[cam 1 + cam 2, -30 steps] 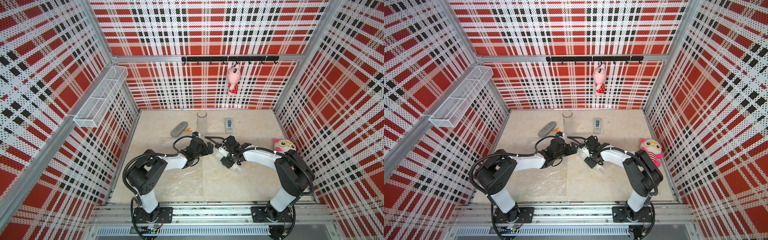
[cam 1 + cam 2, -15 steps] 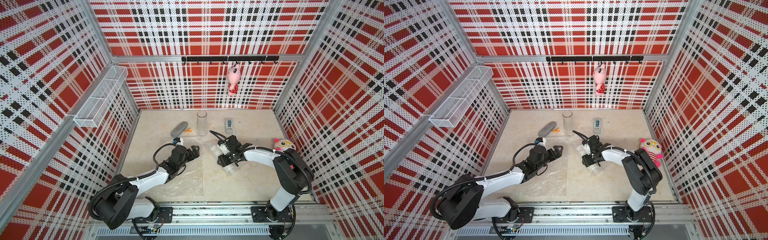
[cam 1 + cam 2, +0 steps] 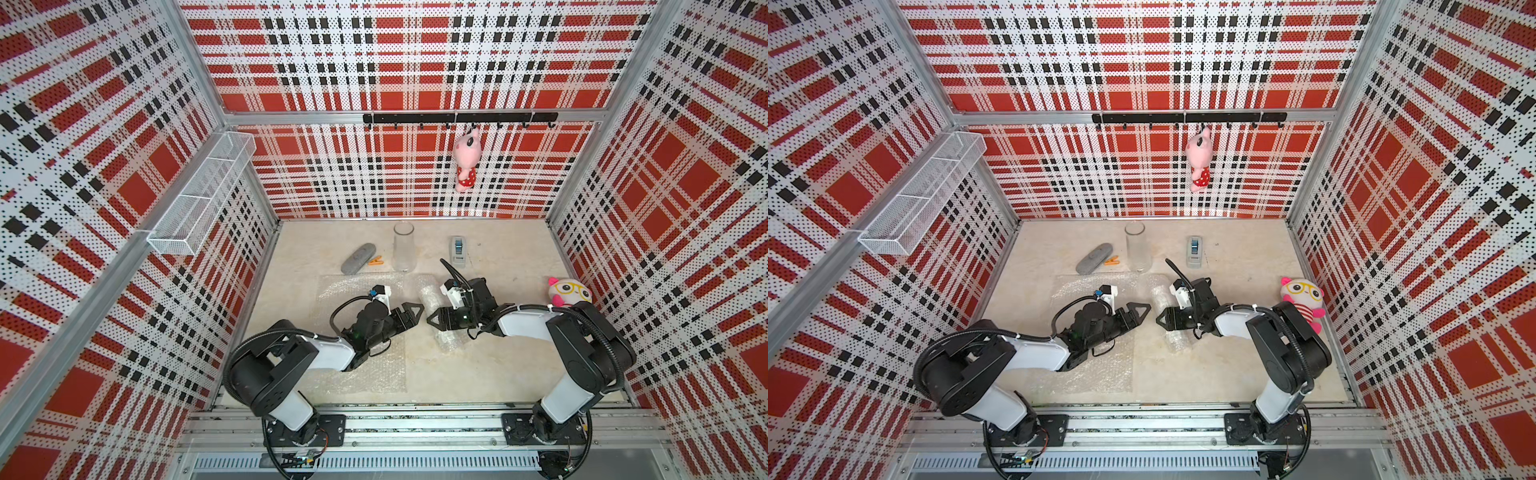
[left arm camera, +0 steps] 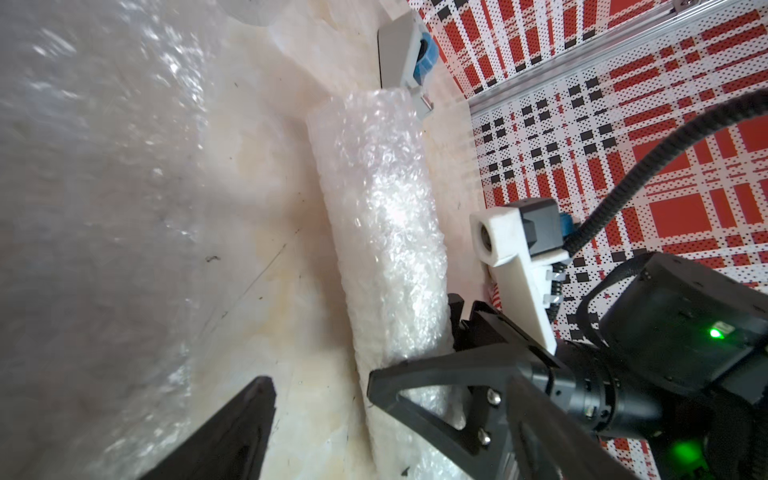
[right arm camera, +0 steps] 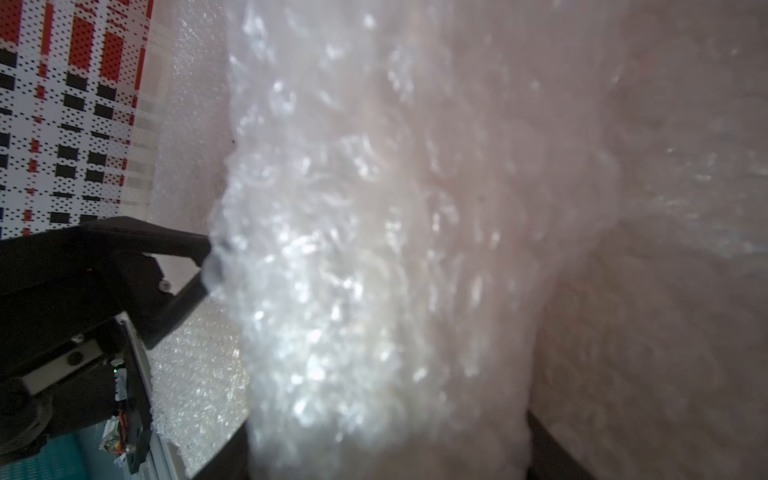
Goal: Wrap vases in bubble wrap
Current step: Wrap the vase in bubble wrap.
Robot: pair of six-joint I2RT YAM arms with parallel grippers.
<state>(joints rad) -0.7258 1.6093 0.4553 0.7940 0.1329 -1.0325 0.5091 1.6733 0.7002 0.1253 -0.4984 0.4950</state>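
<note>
The glass vase (image 3: 404, 247) stands upright and bare at the back; it's my ref pt. Nearer the robot than that vase and a bit toward the right arm's side lies the wrapped roll (image 3: 431, 296), on its side. The white vase is presumably inside, but I can't see it thru the bubbles. The right gripper (image 3: 438, 322) has its fingers clamped across the roll, one each side. The left gripper (image 3: 411, 316) sits just beside the roll on the other side, fingers spread wide w/ nothing in them. Main worry is that I see no tape on the roll, so if the right grip lets go or slips on that slick plastic, the wrap could spring open or the roll could roll off. Squeezing too hard is risky too, w/ ceramic under there. The left fingers could knock the roll askew if they come in off-line. The left arm lies over the flat sheet (image 3: 361, 365), on the robot's side of the glass vase, and could drag or bunch it. Reaching for the tape dispenser (image 3: 457, 249), beside the glass vase, might tip the glass.
</note>
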